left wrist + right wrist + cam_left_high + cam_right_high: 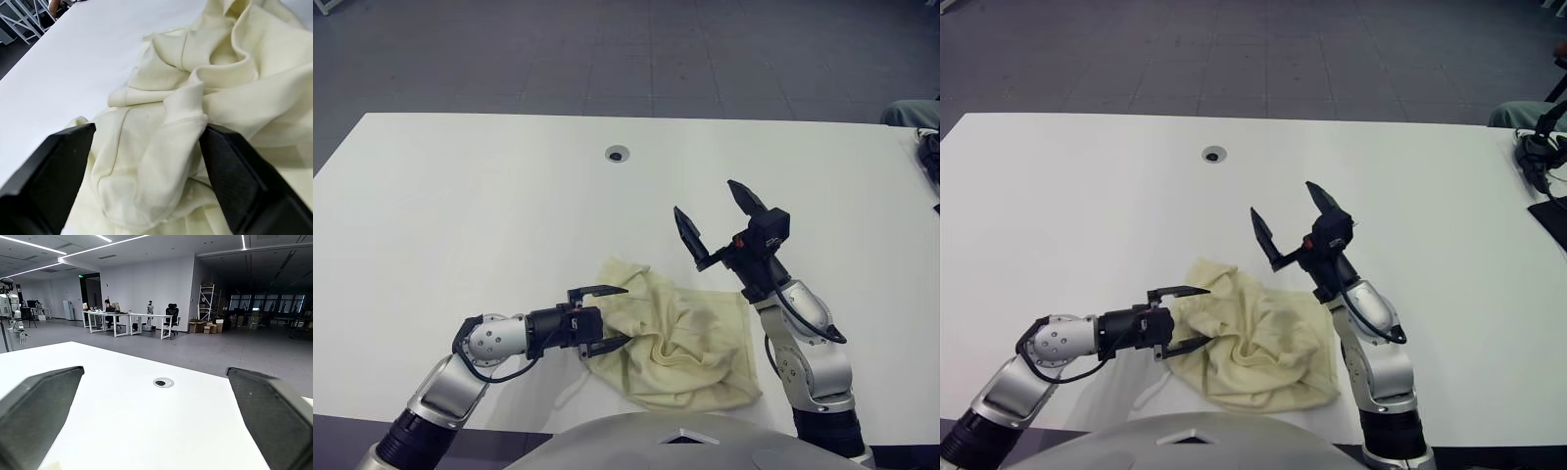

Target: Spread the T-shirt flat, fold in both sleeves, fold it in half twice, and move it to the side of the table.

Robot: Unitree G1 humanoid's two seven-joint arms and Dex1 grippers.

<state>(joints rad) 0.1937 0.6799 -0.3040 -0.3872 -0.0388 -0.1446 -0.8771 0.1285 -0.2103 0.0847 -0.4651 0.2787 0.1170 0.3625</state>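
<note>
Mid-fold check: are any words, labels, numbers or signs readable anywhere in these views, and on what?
Nothing in any view can be read as text.
The T-shirt: plain, no print visible.
The table: white, no markings.
The green sign over the far doorway in the right wrist view: too small to read.

No writing can be read in any view. A small green lit sign (79, 276) hangs above the dark doorway (93, 296) at the back of the room (its letters or figure are too small to make out). A tiny red-and-white mark (576, 310) on the black body of the left gripper (626, 313) is also too small to read.
</note>
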